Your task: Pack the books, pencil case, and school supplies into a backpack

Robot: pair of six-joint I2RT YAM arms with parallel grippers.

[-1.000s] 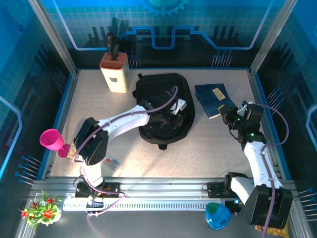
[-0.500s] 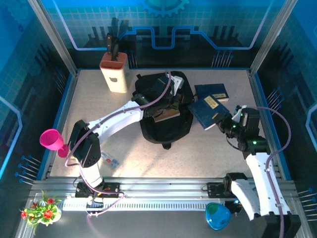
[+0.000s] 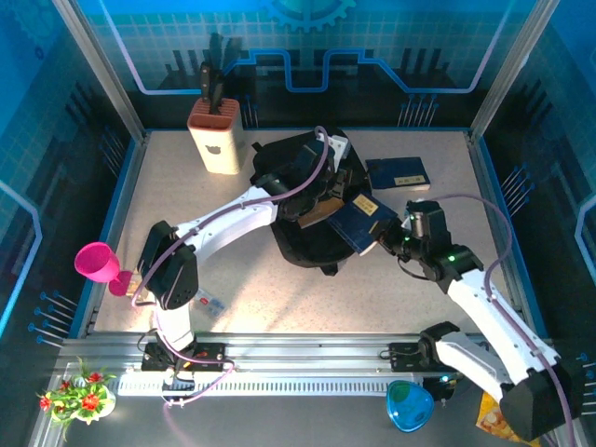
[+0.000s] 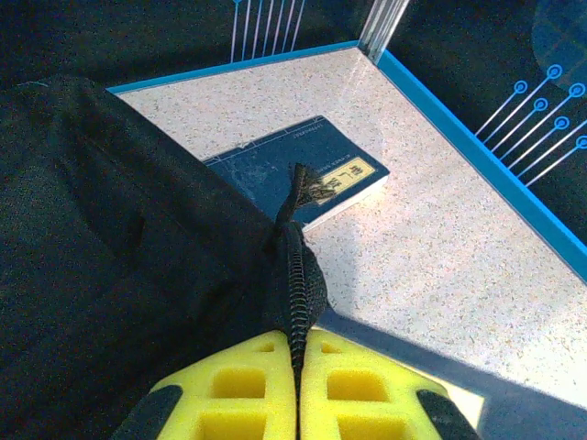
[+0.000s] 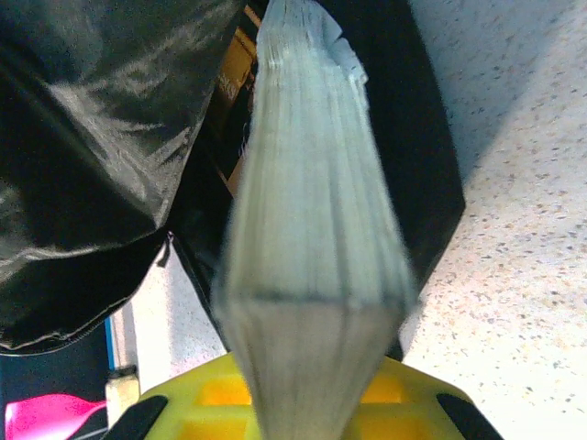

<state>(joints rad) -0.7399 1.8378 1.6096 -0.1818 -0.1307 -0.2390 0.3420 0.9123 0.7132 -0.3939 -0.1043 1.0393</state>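
The black backpack point(image 3: 296, 244) lies mid-table, and the clenched left gripper point(image 4: 295, 367) pinches its zipper edge upward. Just right of the backpack, the right gripper point(image 3: 399, 240) clamps a blue book point(image 3: 358, 222), long axis aimed left into the opening. Another blue book point(image 3: 399, 174) lies flat beyond the backpack's right side.

This is a robot lab test cell. Two white arms point(image 3: 233, 219) are bolted to an aluminium rail point(image 3: 307, 358) along the bottom of the frame. Metal posts point(image 3: 98, 65) and blue panels point(image 3: 307, 47) printed with circuit lines fence the speckled bench point(image 3: 168, 196). Unrelated props sit about: a knife block point(image 3: 216, 135) upper left, a pink cup point(image 3: 96, 262) left, and flowers point(image 3: 76, 391) lower left.
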